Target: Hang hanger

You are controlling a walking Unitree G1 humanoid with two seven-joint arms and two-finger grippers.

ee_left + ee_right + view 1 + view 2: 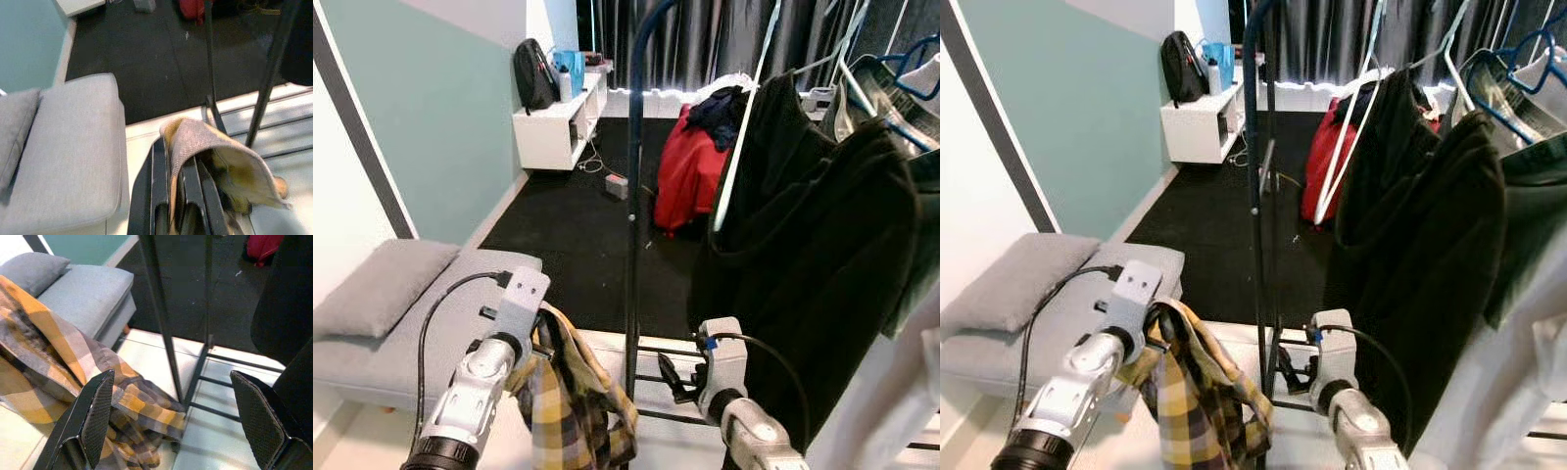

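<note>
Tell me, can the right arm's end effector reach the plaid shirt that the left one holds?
Probably yes: the right end effector is open, and the plaid shirt hangs just beside it, nothing between.

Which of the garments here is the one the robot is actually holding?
The yellow plaid shirt, draped from the left gripper, whose fingers are shut on it. The black garment hangs on the rack; the red one sits farther back.

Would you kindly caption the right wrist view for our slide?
Open right end effector beside the plaid shirt, facing the black rack pole.
</note>
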